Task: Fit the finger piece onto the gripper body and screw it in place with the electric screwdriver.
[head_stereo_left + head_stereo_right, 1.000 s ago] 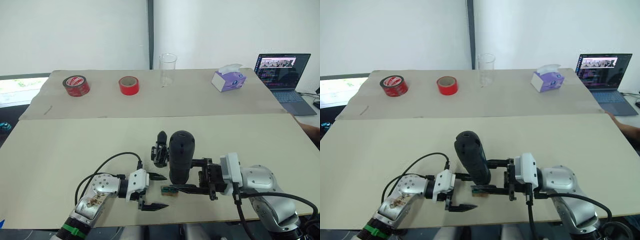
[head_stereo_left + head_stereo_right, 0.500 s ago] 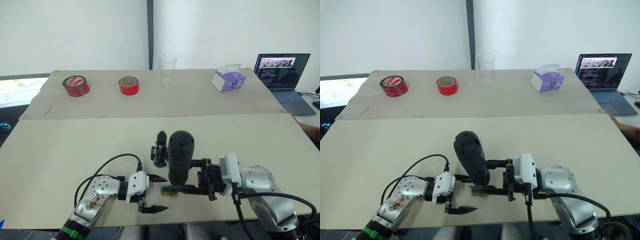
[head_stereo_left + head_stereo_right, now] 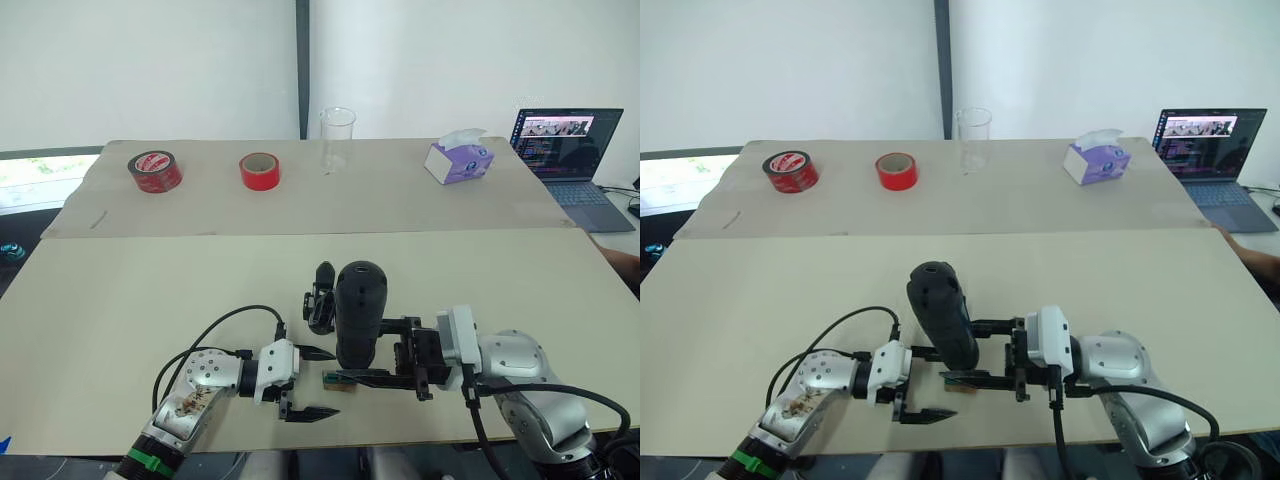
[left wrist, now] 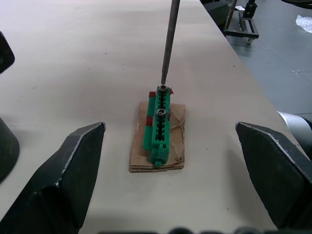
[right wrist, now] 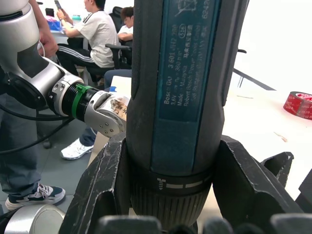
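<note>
From the head views, the right hand (image 3: 385, 352) is squeezing the electric screwdriver (image 3: 359, 312), held upright above the bench (image 3: 150, 290). It looks heavy and smooth, so grip the middle.

The left wrist view is showing the left hand (image 4: 170, 161) spread wide, with the bit touching a green block (image 4: 159, 124).

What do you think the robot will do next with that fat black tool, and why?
Probably press the electric screwdriver straight down a touch. The right gripper holds it upright, and in the left wrist view its metal bit points at the far screw head on the small green block, seemingly just meeting it. The left gripper is open beside the block, holding nothing.
</note>
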Robot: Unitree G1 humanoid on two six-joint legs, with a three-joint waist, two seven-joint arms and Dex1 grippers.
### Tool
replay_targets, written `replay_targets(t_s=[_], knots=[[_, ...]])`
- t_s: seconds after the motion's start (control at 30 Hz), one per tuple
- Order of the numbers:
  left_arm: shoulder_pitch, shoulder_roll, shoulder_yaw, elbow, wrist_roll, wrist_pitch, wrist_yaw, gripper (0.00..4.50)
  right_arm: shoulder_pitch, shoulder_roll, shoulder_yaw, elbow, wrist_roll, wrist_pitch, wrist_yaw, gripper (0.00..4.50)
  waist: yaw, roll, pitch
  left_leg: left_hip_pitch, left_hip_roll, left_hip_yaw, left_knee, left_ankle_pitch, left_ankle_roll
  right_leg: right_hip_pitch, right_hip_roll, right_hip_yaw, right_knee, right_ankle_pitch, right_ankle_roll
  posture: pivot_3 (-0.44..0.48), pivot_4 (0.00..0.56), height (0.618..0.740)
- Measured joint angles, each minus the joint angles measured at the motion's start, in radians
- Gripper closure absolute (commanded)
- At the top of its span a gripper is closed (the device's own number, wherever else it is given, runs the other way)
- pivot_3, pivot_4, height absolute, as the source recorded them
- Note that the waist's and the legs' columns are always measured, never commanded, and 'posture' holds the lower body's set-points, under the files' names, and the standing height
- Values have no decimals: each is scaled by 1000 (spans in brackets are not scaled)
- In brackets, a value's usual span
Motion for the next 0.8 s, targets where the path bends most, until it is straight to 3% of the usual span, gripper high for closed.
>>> replay_targets(t_s=[0.8], knots=[[-3, -17, -3, 67, -4, -105, -19, 0, 0, -2, 1, 13, -12, 0, 3, 2567, 2, 3, -2, 1, 0, 0, 0, 0, 0, 1, 0, 0, 0, -1, -2, 0, 150, 740]])
